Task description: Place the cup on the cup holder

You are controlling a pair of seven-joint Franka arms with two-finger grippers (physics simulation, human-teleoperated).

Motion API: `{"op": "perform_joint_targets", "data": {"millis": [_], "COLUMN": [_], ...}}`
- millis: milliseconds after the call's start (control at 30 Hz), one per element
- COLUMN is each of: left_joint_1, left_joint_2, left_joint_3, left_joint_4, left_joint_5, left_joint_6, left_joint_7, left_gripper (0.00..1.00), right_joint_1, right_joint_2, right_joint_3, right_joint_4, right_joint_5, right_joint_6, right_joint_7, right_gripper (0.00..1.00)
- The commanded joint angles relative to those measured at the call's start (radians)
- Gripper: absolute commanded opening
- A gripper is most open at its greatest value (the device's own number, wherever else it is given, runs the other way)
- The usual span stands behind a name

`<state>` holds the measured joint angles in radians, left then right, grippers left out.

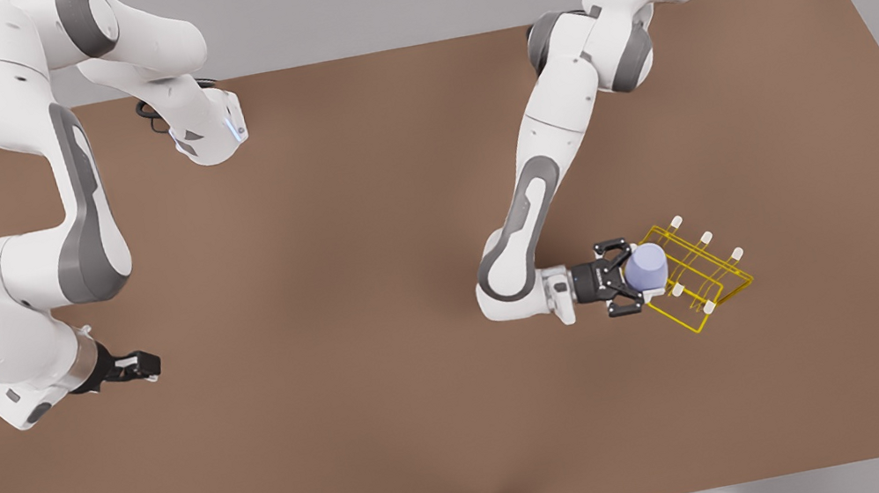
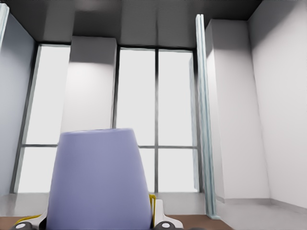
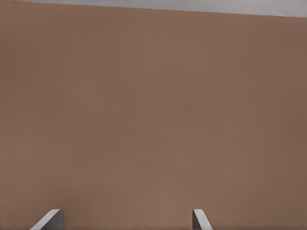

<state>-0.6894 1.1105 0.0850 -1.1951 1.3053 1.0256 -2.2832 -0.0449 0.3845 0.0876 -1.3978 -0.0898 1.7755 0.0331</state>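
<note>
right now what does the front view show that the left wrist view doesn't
Front view alone: both arms on the brown table, the whole yellow cup holder with its white-capped pegs, the left gripper shut on the cup, and the right gripper waiting open at the front view's left. Left wrist view alone: tall bright windows and a metal post behind. Both: the lavender cup and some yellow holder wire.
</note>
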Motion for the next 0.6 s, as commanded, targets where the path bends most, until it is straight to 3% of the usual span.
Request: {"op": "perform_joint_targets", "data": {"millis": [0, 433, 467, 500, 567], "left_joint_1": [0.001, 0.017, 0.016, 0.013, 0.008], "left_joint_2": [-0.005, -0.003, -0.003, -0.005, -0.005], "left_joint_3": [0.001, 0.001, -0.001, -0.001, -0.001], "left_joint_4": [-0.012, -0.064, -0.064, -0.064, -0.066], "left_joint_5": [0.008, 0.009, 0.009, 0.009, 0.006], "left_joint_6": [-0.001, 0.001, 0.001, 0.001, -0.004], "left_joint_7": [-0.019, -0.081, -0.081, -0.078, -0.079], "left_gripper": [0.7, 0.7, 0.75, 1.0, 1.0], "right_joint_1": [0.0, -0.001, -0.001, -0.003, -0.003], "right_joint_2": [0.001, 0.001, 0.001, 0.001, 0.001], "right_joint_3": [0.001, 0.003, 0.003, 0.003, 0.003], "right_joint_4": [0.002, 0.003, 0.003, 0.005, 0.003], "right_joint_5": [0.004, 0.001, 0.001, -0.001, -0.001], "right_joint_6": [0.005, -0.005, -0.002, -0.005, -0.005], "right_joint_7": [0.044, 0.042, 0.044, 0.044, 0.044], "right_gripper": [1.0, 1.0, 1.0, 1.0, 1.0]}}
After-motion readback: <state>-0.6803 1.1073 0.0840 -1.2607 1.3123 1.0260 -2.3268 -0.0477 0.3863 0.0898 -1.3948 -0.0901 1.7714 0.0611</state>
